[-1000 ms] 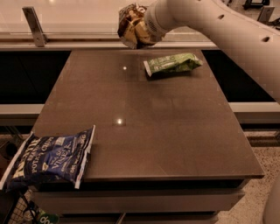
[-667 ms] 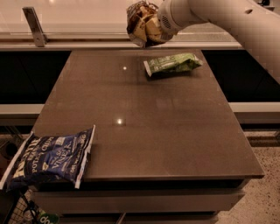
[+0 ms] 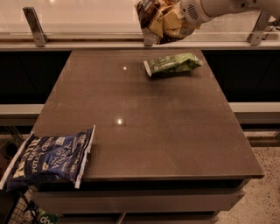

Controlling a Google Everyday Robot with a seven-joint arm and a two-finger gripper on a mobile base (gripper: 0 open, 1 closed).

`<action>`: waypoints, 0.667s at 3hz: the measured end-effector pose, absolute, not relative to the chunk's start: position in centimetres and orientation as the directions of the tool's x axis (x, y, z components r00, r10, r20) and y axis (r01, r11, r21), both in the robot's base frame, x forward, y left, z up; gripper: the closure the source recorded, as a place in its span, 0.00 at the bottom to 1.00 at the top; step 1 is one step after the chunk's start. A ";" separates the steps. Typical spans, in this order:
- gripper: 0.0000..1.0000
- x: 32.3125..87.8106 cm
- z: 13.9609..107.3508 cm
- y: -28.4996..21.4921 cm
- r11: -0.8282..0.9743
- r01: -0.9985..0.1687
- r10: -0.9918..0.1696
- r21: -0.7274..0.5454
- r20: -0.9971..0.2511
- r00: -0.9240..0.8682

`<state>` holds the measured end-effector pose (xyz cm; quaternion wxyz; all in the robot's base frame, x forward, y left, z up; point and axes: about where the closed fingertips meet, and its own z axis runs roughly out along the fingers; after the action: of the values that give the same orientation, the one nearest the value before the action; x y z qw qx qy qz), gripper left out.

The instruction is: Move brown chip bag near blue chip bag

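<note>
Hanging in the air above the far edge of the table (image 3: 144,131), the brown chip bag (image 3: 151,19) is clamped in the gripper (image 3: 170,24). The claw is closed on the bag's right side, and the crumpled foil bulges out to the picture's left of it. Bag and claw sit at the very top of the view, with the white arm (image 3: 210,6) running off from the claw toward the upper right corner. Nothing touches the bag but the claw.

The only container in view lies far from the claw, at the lower left corner beneath the table's near edge. It is a dark wire basket (image 3: 17,212), of which only a part shows. Something with green lettering (image 3: 47,217) lies in or beside it; I cannot tell which, nor what it is.

Just below the claw, and nearest to it, a green bag (image 3: 172,64) lies flat on the tabletop near the far edge, apart from the held bag. The blue chip bag (image 3: 48,157) is well away from the claw, down at the table's near left corner. It lies flat, with its left end hanging past the table's edge. Between the claw and the blue bag stretches bare brown tabletop, marked only by two small glints of light. The green bag lies off to the right of that line. Behind the claw runs a pale ledge (image 3: 87,43) with slanted metal posts (image 3: 35,26), one at each end.
</note>
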<state>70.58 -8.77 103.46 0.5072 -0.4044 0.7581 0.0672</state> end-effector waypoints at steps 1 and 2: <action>1.00 67.4 103.8 -10.1 0.616 -0.736 -0.562 -0.281 -0.812 -0.160; 1.00 63.5 103.4 -11.2 0.553 -0.791 -0.597 -0.263 -0.787 -0.155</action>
<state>63.46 -11.22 103.37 0.4584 -0.4609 0.7525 0.1059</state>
